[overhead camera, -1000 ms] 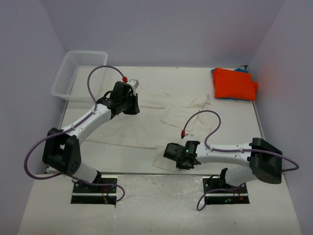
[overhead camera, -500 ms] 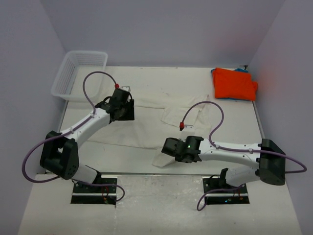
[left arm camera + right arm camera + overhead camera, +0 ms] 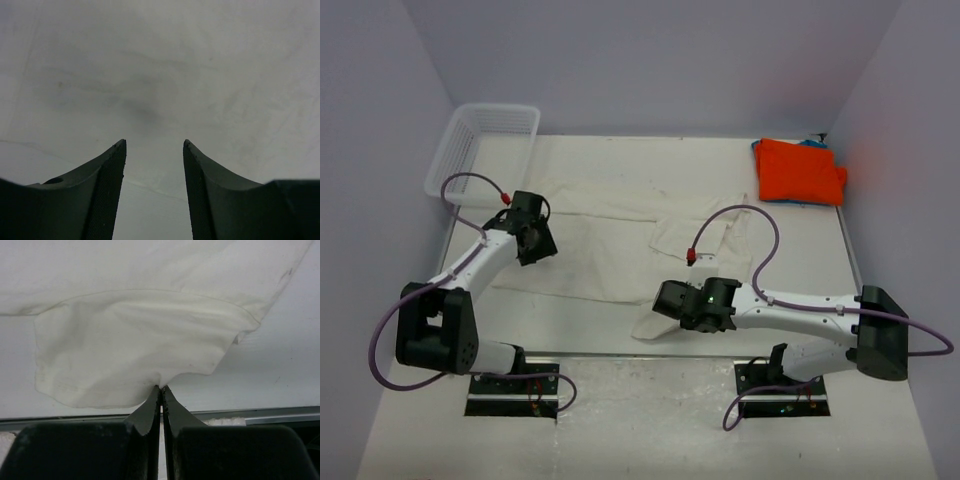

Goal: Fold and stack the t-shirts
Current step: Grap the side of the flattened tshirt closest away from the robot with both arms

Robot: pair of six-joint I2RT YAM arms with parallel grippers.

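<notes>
A large cream t-shirt (image 3: 610, 235) lies spread over the middle of the table, partly bunched at its right. My right gripper (image 3: 161, 388) is shut on the hem of the cream t-shirt (image 3: 135, 350), near the table's front edge; it also shows in the top view (image 3: 665, 300). My left gripper (image 3: 154, 145) is open and empty, just above the cloth at the shirt's left side (image 3: 533, 238). A folded orange t-shirt (image 3: 798, 172) lies at the back right on a blue one (image 3: 812, 142) that shows only as an edge.
A white mesh basket (image 3: 480, 150) stands at the back left corner. The table's metal front edge (image 3: 260, 415) runs just in front of my right gripper. The walls close in on the left, back and right.
My left arm has swung left and toward me, from the shirt's upper middle to its left side. My right gripper has lifted the hem slightly away from the front edge.
</notes>
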